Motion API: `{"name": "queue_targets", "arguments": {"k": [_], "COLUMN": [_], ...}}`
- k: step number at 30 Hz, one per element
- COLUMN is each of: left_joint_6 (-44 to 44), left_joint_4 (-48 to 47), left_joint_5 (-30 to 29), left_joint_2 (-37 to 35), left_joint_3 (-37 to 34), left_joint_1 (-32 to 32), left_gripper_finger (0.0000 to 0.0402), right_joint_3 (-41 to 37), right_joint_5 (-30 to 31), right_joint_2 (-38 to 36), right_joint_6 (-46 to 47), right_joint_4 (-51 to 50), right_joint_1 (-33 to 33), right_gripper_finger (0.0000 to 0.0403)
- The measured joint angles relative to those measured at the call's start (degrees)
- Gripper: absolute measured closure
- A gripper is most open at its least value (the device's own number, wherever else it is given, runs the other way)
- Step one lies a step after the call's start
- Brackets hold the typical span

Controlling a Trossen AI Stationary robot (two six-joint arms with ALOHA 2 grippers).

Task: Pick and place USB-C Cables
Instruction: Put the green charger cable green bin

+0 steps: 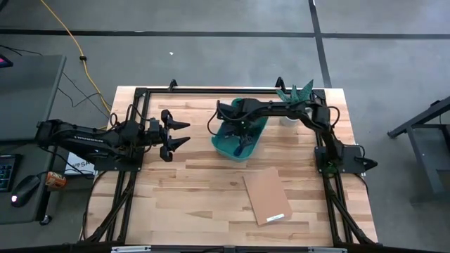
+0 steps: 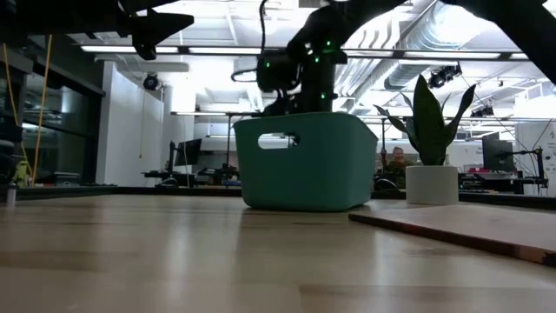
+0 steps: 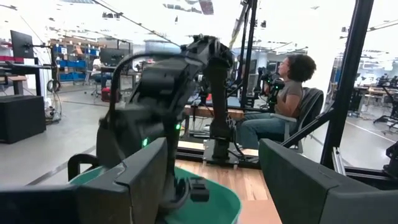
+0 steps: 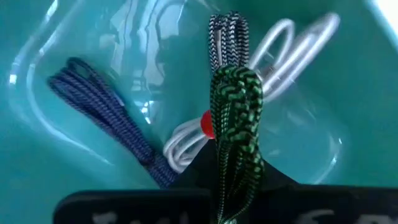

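Observation:
A teal bin stands at the middle of the table's far half, also seen in the low view as the teal bin. My right gripper reaches down into it and is shut on the green cable. On the bin floor lie the purple cable, the white cable with a red band and the grey braided cable. My left gripper hovers open to the left of the bin, above the table, and touches nothing. My right gripper holds the green cable bundle near one end, pinched between its two fingers. It comes from above, pointing down into the bin. The bundle hangs below the fingers, along them, its free end over the grey cable. I cannot tell whether it touches the bin floor.
A brown cardboard sheet lies on the table's near right part. A potted plant stands by the far right corner. Black frame rails run along the table's sides. A person sits beyond the table.

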Motion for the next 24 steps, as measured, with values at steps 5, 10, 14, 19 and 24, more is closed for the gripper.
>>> {"name": "queue_targets", "arguments": {"k": [5,10,14,19,24], "left_joint_6": [0.0,0.0,0.0,0.0,0.0], "left_joint_4": [0.0,0.0,0.0,0.0,0.0], "left_joint_5": [-0.1,-0.2,-0.2,-0.2,-0.1], "left_joint_2": [0.0,0.0,0.0,0.0,0.0], "left_joint_3": [0.0,0.0,0.0,0.0,0.0], "left_joint_1": [0.0,0.0,0.0,0.0,0.0], "left_gripper_finger": [0.0167,0.0167,0.0167,0.0167,0.0167], "right_joint_3": [0.0,0.0,0.0,0.0,0.0], "right_joint_5": [-0.1,1.2,1.4,1.4,1.4], "right_joint_2": [2.5,3.7,3.7,3.7,3.7], "right_joint_6": [0.9,3.4,3.6,3.6,3.6], "right_joint_4": [-0.4,-0.3,0.0,0.2,1.0], "right_joint_1": [-0.5,-0.4,-0.4,-0.4,-0.4], "right_gripper_finger": [0.0402,0.0381,0.0365,0.0362,0.0361]}}
